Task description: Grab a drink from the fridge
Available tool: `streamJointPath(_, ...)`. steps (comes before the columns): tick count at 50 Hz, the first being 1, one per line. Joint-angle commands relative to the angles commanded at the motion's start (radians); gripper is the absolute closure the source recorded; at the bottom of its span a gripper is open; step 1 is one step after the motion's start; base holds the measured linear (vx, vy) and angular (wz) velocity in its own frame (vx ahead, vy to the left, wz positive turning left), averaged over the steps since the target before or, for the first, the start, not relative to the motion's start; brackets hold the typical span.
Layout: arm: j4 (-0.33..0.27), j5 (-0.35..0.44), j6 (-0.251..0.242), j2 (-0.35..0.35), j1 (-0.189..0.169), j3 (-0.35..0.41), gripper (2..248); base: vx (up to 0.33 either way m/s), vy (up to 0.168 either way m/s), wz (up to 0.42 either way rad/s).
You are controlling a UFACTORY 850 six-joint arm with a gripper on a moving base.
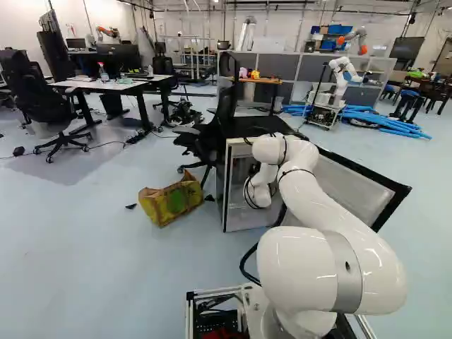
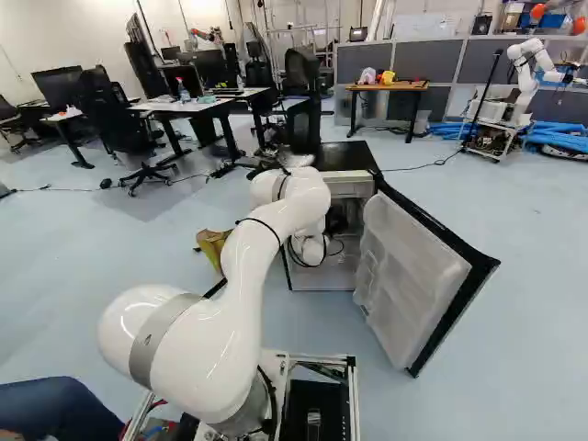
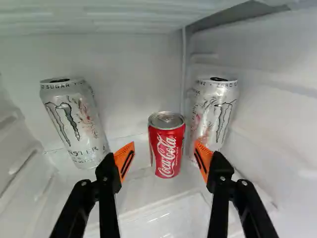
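we had our arm point(image 1: 318, 191) reaching into the fridge point(image 2: 347, 158), whose door point(image 2: 404, 285) hung wide. our claw point(image 3: 164, 148) had its two fingers spread well apart. ahead of it, in line with the gap between them, our red can point(image 3: 167, 151) stood upright inside, between one silver can point(image 3: 77, 124) and another silver can point(image 3: 214, 116).

We note a red can point(image 3: 173, 148) lettered in white script; a silver-white can point(image 3: 77, 121) and its twin point(image 3: 213, 111), both bearing black claw-shaped strokes and reddish ornament; black fingers point(image 3: 107, 174) with orange pads point(image 3: 124, 157); a white arm point(image 1: 318, 201) banded in grey; a white fridge door point(image 2: 404, 276) edged in black; and a bag point(image 1: 173, 201), seemingly yellow-green and brown, its pattern poorly resolved.
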Motion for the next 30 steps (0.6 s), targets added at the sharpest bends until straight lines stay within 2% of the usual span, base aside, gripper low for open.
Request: streamJointPath(30, 0.0, 0.0, 0.0, -0.064, 0.017, -0.115, 73, 0.0, 0.0, 0.0)
